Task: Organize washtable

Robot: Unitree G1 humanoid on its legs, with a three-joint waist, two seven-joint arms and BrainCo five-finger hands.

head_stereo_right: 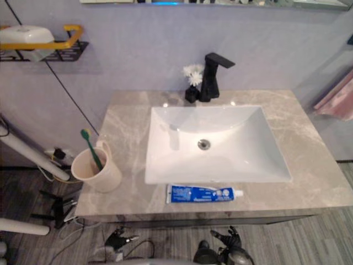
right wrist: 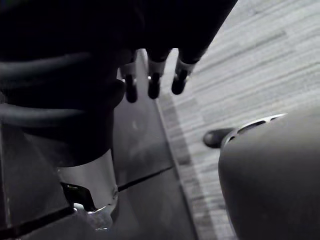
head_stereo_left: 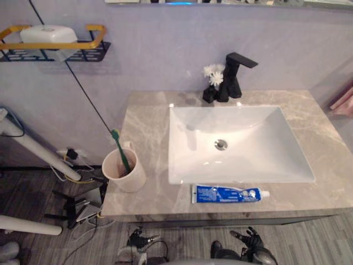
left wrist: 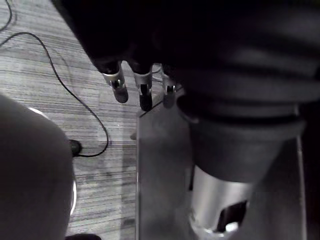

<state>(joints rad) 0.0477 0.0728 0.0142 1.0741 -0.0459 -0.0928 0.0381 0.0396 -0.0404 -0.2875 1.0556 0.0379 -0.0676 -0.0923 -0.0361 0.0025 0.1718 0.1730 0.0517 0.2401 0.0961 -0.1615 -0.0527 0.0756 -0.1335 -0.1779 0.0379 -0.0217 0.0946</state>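
A beige cup (head_stereo_left: 124, 171) with a green toothbrush (head_stereo_left: 121, 152) in it stands at the marble counter's (head_stereo_left: 143, 118) front left corner. A blue toothpaste tube (head_stereo_left: 229, 194) lies along the front edge, just before the white sink (head_stereo_left: 240, 144). Behind the sink stands a black faucet (head_stereo_left: 234, 76) with a small black vase of white flowers (head_stereo_left: 213, 83) beside it. My left hand (head_stereo_left: 137, 240) and right hand (head_stereo_left: 249, 239) hang low below the counter's front edge. In the wrist views the left fingers (left wrist: 145, 95) and right fingers (right wrist: 153, 85) are relaxed and hold nothing.
A black and yellow wall shelf (head_stereo_left: 83, 47) at the upper left carries a white dish (head_stereo_left: 48, 35). Pink cloth (head_stereo_left: 345, 99) hangs at the right edge. White stand legs (head_stereo_left: 38, 152) and cables lie on the floor left of the counter.
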